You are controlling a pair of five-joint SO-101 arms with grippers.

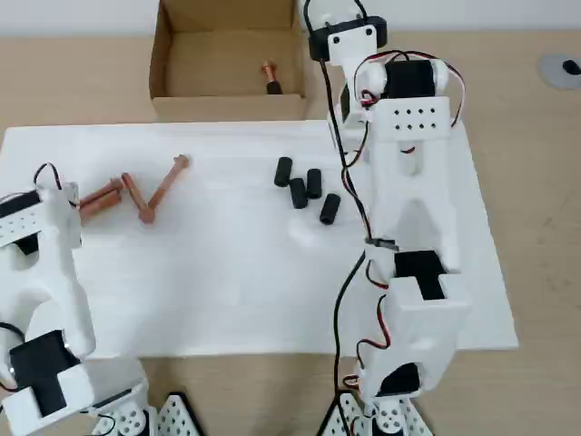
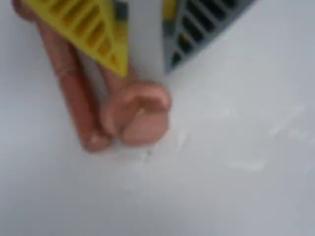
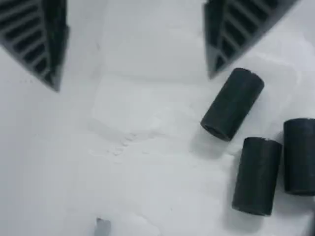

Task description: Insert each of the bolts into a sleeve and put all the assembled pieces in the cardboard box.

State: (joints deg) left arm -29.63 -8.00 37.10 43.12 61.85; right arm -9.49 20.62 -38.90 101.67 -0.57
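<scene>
Recorded box (image 1: 227,107) at far edge of desk (image 1: 531,182), just beyond white sheet (image 1: 227,291). Found one assembled piece (image 1: 270,78) inside, lying near the wall on the right arm's side, copper bolt seated in black sleeve.

Counted four loose bolts (image 1: 134,196) on sheet, all toward left arm (image 1: 41,272). Noted two lying side by side (image 1: 100,196), touching, just beside that arm's wrist. Noted the other two (image 1: 169,182) set in a V, meeting at the near ends.

Counted four empty sleeves (image 1: 297,193) on their sides mid-sheet, just beside right arm (image 1: 413,227). Found two of them side by side at centre of cluster, one (image 1: 283,171) just beyond, one (image 1: 329,209) slightly nearer the arm's base. No bolt in any.

Found left claw (image 2: 145,66) low over the touching pair of bolts, released: yellow finger (image 2: 93,29) and dark finger (image 2: 197,29) a little apart, bare sheet visible between tips. Saw yellow finger overlapping one shank, bolt head (image 2: 140,110) lying just past the tips. Cannot tell whether finger touches bolt.

Found right claw (image 3: 133,77) released, fingers wide apart over bare sheet, grasping nothing. Saw three sleeves (image 3: 232,104) lying just to one side of it, nearest one close to a fingertip but apart from it.
</scene>
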